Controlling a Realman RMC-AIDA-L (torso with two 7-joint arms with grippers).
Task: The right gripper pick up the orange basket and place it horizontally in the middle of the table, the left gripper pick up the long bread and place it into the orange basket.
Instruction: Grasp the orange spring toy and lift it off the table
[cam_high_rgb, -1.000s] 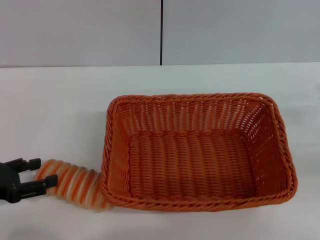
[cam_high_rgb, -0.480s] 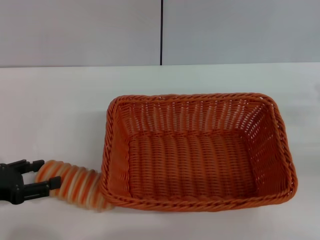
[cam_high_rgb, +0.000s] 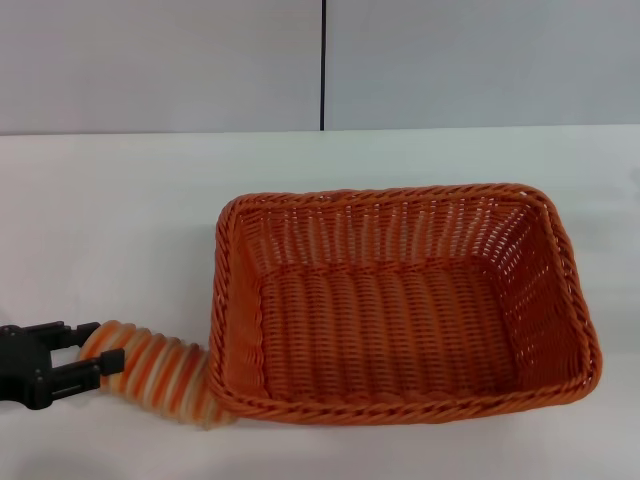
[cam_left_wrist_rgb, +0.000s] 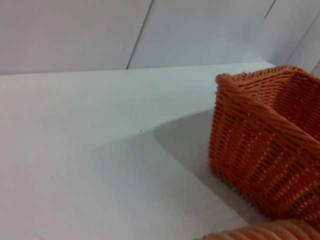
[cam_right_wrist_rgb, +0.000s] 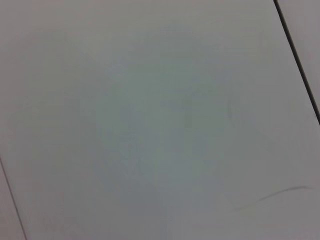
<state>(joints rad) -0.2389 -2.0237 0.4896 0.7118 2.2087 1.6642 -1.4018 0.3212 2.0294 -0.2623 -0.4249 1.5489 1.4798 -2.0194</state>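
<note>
Your left gripper (cam_high_rgb: 88, 358) is closing on the outer end of the long bread (cam_high_rgb: 155, 369), whose other end now presses the orange basket (cam_high_rgb: 400, 300), nudging it slightly right. Lift before you carry it in. Your right gripper is out of view.

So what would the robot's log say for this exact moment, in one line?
left gripper: at long bread end | bread: beside orange basket, touching | basket: empty, on table | right gripper: unseen
</note>
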